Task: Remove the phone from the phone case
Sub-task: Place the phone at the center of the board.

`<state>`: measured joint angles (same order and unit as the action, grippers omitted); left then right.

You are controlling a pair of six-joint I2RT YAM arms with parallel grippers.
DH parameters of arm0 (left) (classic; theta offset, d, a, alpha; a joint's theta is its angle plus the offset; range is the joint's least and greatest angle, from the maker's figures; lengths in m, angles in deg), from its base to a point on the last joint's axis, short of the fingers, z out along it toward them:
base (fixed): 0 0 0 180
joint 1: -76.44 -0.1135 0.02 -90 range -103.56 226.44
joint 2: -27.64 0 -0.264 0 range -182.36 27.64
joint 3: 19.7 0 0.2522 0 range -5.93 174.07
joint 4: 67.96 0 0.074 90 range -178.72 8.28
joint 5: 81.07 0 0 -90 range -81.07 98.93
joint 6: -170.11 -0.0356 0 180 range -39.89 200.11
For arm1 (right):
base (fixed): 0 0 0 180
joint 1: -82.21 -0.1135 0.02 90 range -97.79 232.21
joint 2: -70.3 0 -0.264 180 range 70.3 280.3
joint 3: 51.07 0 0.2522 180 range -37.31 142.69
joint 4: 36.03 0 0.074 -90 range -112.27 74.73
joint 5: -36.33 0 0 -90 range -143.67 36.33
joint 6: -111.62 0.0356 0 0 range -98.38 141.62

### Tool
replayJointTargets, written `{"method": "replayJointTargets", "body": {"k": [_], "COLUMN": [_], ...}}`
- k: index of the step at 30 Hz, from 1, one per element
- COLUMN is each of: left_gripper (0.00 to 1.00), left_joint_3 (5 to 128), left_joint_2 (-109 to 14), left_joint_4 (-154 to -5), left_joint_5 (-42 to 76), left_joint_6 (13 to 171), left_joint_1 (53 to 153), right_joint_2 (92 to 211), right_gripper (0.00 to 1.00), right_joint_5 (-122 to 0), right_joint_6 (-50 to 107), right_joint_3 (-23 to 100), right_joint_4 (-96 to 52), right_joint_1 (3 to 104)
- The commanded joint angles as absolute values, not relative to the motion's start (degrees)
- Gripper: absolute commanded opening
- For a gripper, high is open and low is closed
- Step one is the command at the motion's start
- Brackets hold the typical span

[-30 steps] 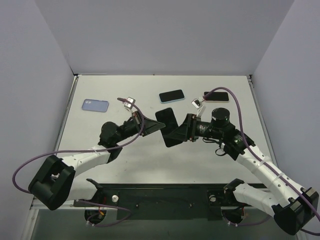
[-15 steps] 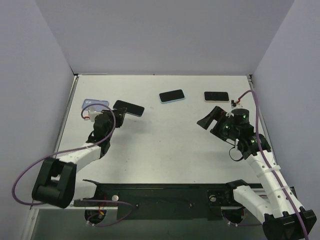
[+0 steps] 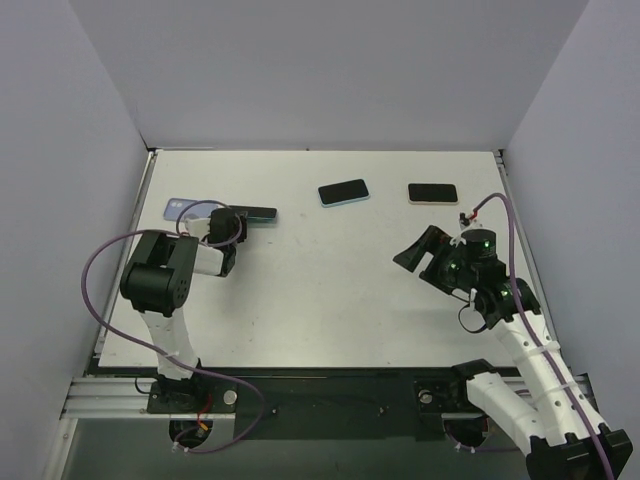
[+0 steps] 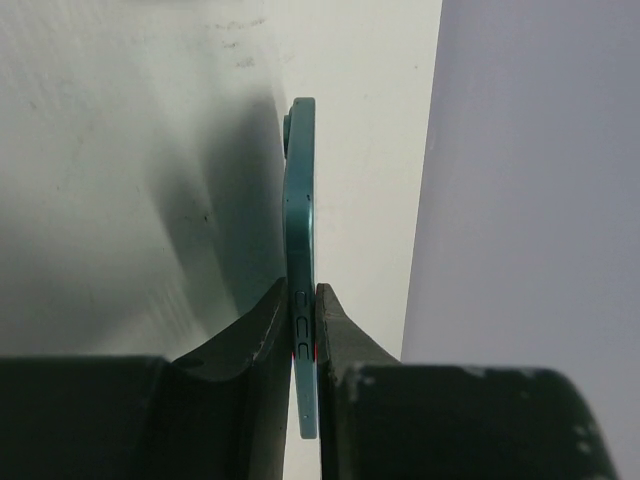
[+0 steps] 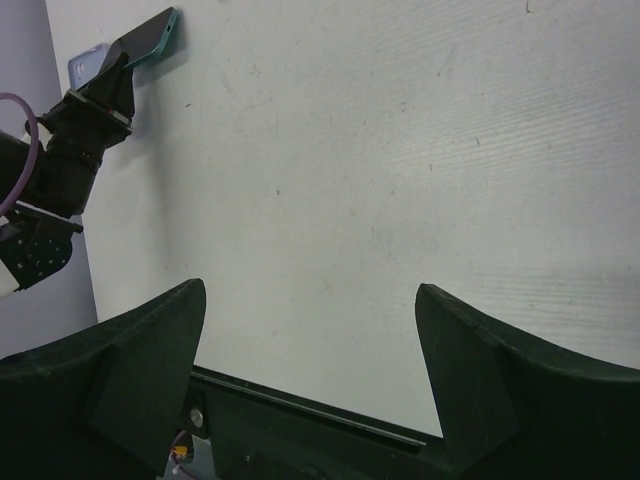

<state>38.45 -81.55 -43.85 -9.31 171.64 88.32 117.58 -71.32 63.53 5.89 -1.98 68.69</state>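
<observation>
your left gripper (image 4: 303, 330) clamps the teal phone (image 4: 298, 200) by its flat faces, probably to lay it flat beside the blue case (image 3: 178, 207); your right gripper (image 5: 310, 292) hangs open, holding nothing.

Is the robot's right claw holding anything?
No, the right gripper is open wide, and only the table shows between its fingers.
</observation>
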Motion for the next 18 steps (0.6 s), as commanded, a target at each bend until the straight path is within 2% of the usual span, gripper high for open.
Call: {"method": "replayJointTargets", "body": {"k": [1, 7, 9, 11, 13, 15, 16, 17, 18], "left_gripper": [0.00, 0.01, 0.10, 0.30, 0.40, 0.48, 0.49, 0.56, 0.56], "left_joint_3": [41.9, 42.5, 42.9, 42.2, 41.4, 40.8, 40.9, 41.5, 42.0], "left_joint_2": [-84.9, -86.3, -87.1, -86.4, -85.0, -82.3, -81.9, -81.0, -80.7], "left_joint_4": [-37.9, -41.7, -42.3, -44.3, -45.9, -49.0, -49.6, -51.9, -53.7], "left_joint_5": [-9.4, -6.8, -4.3, -2.8, -0.5, 0.4, 0.7, 1.7, 2.7], "left_joint_6": [173.5, 173.4, 174.3, 174.9, 174.9, 175.3, 175.1, 175.0, 175.4], "left_joint_1": [86.7, 85.6, 84.9, 84.2, 83.7, 83.7, 83.7, 83.6, 83.4], "right_joint_2": [115.6, 116.4, 117.3, 118.2, 118.9, 119.9, 120.6, 121.0, 121.8], "right_gripper": [0.80, 0.80, 0.80, 0.80, 0.80, 0.80, 0.80, 0.80, 0.80], "right_joint_5": [-72.5, -72.9, -74.1, -74.7, -74.8, -74.9, -74.9, -75.0, -75.2], "right_joint_6": [63.5, 63.7, 64.2, 64.2, 63.9, 63.4, 63.3, 63.3, 63.4], "right_joint_3": [5.0, 4.9, 4.8, 5.1, 5.3, 5.5, 5.8, 5.9, 6.0], "right_joint_4": [-1.9, -2.8, -3.9, -4.4, -4.6, -4.9, -4.9, -5.0, -5.2], "right_joint_1": [68.8, 68.9, 68.8, 68.8, 68.8, 68.8, 68.9, 68.9, 68.8]}}
